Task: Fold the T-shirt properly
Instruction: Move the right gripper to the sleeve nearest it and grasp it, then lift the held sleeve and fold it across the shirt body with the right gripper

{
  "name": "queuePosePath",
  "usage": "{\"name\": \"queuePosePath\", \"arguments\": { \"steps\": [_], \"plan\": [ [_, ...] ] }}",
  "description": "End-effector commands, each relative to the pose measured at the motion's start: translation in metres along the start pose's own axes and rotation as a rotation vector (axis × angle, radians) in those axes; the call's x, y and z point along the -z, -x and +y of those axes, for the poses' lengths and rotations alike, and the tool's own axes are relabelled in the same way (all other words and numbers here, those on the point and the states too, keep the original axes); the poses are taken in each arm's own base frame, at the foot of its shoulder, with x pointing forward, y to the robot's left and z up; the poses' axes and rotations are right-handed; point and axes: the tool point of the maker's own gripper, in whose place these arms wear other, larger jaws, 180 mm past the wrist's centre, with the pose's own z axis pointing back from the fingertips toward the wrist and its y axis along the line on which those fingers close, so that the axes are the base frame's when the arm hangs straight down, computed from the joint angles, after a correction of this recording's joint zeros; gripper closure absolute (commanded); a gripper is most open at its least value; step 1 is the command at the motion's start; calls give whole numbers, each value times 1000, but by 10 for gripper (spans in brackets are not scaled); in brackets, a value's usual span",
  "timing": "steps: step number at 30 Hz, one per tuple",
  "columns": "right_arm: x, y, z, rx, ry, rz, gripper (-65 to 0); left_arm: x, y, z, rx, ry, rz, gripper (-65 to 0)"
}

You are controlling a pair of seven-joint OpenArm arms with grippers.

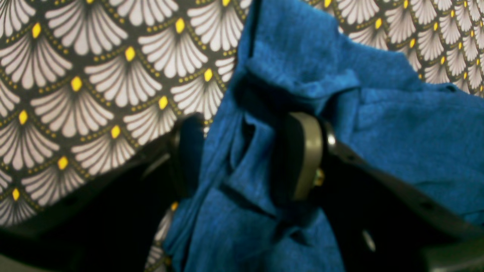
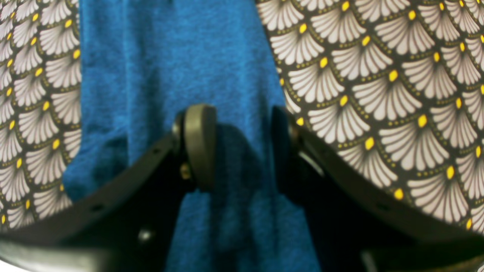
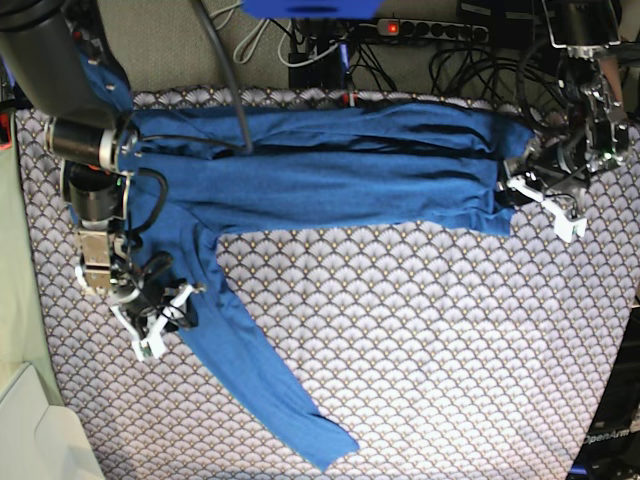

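Observation:
The blue T-shirt [image 3: 330, 170] lies spread along the far half of the table, its body folded lengthwise. One long sleeve [image 3: 260, 390] runs down toward the near edge. My left gripper [image 3: 515, 190] is at the shirt's right end. In the left wrist view this left gripper [image 1: 245, 155] is part open around a bunched fold of the T-shirt [image 1: 397, 132]. My right gripper [image 3: 165, 305] is at the left side, where the sleeve meets the body. In the right wrist view the right gripper [image 2: 242, 151] is closing on the T-shirt [image 2: 170, 56] cloth between its jaws.
A tablecloth [image 3: 430, 340] with a white fan pattern and yellow dots covers the table. Cables and a power strip [image 3: 430, 30] lie behind the far edge. A pale box corner [image 3: 30, 430] sits at the near left.

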Motion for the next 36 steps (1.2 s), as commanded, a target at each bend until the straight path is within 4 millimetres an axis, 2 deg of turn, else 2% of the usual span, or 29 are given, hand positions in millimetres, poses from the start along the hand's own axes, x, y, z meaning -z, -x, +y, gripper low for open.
{"name": "queuePosePath", "arguments": {
  "steps": [1,4,5,9,12,14,18,21,24,29,33,36],
  "plan": [
    [0,-11,-4,-15,2,-7,-182,-2,4,8,1,-30,29,-337],
    [-1,-13,-4,-17,4,-9,-29,-3,2,7,3,-27,25,-337],
    [0,-13,-4,-19,4,-6,0,-3,2,7,4,-27,24,-337],
    [-2,-17,-7,-25,8,-10,0,-3,2,6,1,-21,22,-337],
    [-7,-33,-13,-60,28,-43,0,-3,2,6,1,-21,22,-337],
    [-13,-35,-7,-96,-1,-37,0,-4,1,6,1,-23,21,-337],
    [-31,-50,3,-193,24,-52,0,-13,-13,3,14,-20,-24,-337],
    [-55,-58,10,-261,69,-73,0,-20,-23,8,-6,-29,-59,-337],
    [-75,-66,25,-309,102,-91,0,-22,-25,11,-14,-34,-68,-337],
    [-110,-53,52,-360,142,-87,0,-23,-25,12,-13,-35,-68,-337],
    [-134,-38,83,-362,141,-97,0,-23,-26,11,-12,-34,-73,-337],
    [-144,-28,116,-395,94,-90,0,-23,-29,10,-12,-32,-80,-337]
  ]
}}
